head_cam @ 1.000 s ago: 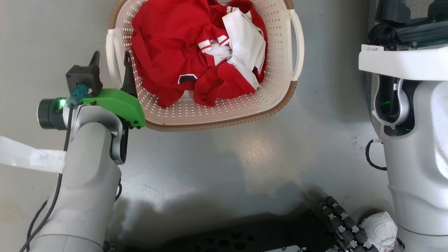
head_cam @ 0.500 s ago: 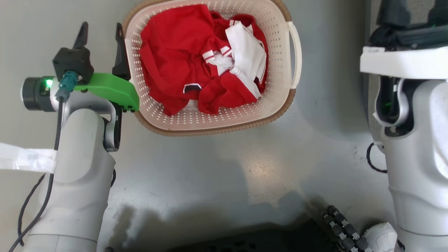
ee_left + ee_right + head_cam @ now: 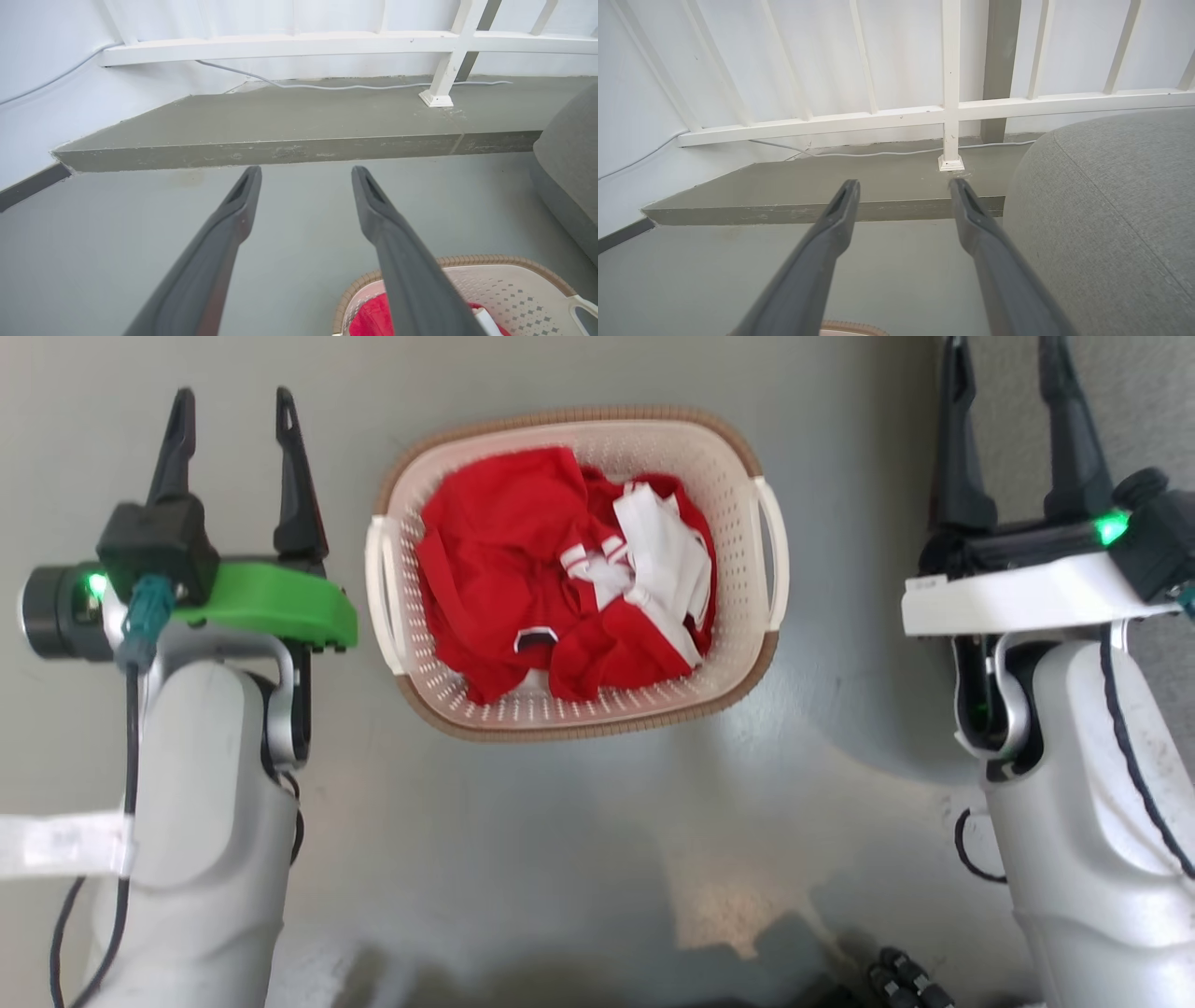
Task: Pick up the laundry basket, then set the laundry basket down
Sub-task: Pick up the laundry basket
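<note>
A smooth grey floor [image 3: 579,859] runs to a low concrete step [image 3: 299,151] below a white railing [image 3: 289,44], with a pale cable [image 3: 350,86] lying along the top of the step. The laundry basket [image 3: 560,418] stands on the floor between the two arms, its brown rim complete and its two white handles on the sides facing the arms. Inside lies a heap of red clothes [image 3: 495,569] with a white piece [image 3: 663,551] on top, towards the robot's right.

The left gripper [image 3: 233,397] is beside the basket's left handle [image 3: 378,588] but apart from it. Its two dark fingers are spread, with nothing between them. The right gripper [image 3: 1001,373] is farther from the right handle [image 3: 775,560] – also spread and empty. In the right wrist view a grey upholstered cushion [image 3: 1111,210] sits close beside that gripper's fingers, and a sliver of the basket's rim shows at the bottom edge.
</note>
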Tool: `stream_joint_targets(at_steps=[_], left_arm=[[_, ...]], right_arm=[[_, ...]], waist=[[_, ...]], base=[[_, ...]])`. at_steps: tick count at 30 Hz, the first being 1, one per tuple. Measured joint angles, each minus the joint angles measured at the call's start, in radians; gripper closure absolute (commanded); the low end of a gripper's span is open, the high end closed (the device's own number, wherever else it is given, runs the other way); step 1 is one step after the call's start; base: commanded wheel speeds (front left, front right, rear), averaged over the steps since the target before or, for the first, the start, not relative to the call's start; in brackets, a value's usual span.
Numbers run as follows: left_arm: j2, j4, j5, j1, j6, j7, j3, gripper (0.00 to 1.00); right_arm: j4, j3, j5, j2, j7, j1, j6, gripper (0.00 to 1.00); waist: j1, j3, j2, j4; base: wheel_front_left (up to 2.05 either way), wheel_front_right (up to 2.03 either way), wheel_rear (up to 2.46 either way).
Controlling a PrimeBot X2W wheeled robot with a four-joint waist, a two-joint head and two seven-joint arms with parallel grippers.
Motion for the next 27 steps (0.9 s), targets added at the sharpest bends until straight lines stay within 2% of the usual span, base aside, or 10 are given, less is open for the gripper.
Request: stream_joint_targets(at_steps=[10,27], left_arm=[[0.0,-0.092,0.007,0.154,0.011,0.0,0.046,0.0],[0.0,-0.131,0.015,0.433,0.017,0.0,0.066,0.0]], right_arm=[[0.026,0.005,0.002,0.001,0.0,0.085,0.0,0.0],[0.075,0.046,0.04,0.003,0.0,0.26,0.0,0.0]], waist=[[0.0,-0.139,0.0,0.009],[0.0,-0.368,0.0,0.002]], base=[[0.0,0.0,0.0],[0.0,0.0,0.0]])
